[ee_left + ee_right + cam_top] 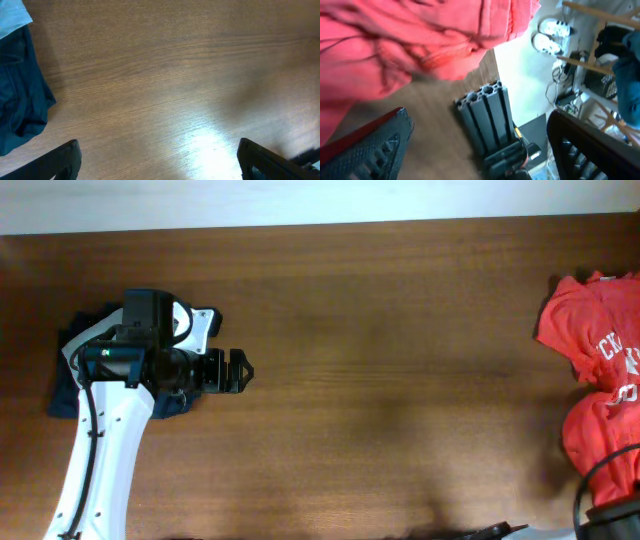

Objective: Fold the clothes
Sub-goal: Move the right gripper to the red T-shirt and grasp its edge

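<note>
Your left hand (240, 370) hangs over the left half of the counter (400, 310), its fingers spread wide with nothing between them. A dark blue cloth (62, 385) lies under its arm near the left edge. The red shirts (600, 370) sit crumpled in a heap against the right edge, white lettering showing. Your right hand (480, 150) is by that heap, fingers spread, with red cloth just beyond them and none visibly pinched.

Wood-grain table (380, 330), aluminium frame post (487, 120), white shoes (547, 37), pale floor (520, 70)
</note>
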You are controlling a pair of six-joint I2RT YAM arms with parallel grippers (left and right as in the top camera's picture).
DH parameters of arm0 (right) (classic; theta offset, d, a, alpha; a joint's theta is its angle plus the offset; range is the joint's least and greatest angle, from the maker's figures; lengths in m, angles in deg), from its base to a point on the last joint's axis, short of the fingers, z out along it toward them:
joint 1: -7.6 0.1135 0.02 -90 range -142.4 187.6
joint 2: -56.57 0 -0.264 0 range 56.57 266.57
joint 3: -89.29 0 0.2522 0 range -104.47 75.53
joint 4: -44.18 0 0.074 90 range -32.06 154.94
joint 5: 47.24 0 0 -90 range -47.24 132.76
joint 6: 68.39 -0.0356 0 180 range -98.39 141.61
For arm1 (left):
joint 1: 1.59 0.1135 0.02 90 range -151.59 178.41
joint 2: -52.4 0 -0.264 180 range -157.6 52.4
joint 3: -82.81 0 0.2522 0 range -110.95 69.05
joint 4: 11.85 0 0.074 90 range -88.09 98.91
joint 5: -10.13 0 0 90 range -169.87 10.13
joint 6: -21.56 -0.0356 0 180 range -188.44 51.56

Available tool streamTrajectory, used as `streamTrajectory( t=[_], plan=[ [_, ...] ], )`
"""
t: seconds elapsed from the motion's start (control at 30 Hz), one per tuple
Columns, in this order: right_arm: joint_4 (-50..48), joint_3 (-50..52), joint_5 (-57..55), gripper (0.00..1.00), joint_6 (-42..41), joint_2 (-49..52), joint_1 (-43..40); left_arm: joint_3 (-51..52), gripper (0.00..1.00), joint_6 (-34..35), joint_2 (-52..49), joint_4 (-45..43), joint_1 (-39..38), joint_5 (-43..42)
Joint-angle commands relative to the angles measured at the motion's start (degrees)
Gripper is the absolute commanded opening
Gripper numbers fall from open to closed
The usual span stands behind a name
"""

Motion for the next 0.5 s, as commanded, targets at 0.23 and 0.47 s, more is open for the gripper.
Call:
streamTrajectory(
  t=[0.23,0.47],
  plan=[
    [-7.9,2.8,2.4,0.86,-0.8,1.1,-1.6,-0.8,0.99,0.2,0.0,-0.1,-0.2,-0.8],
    [-11.6,2.9,4.9,0.63,1.7,1.1,-1.6,-0.8,0.99,0.2,0.0,-0.4,-0.2,-0.8]
  ],
)
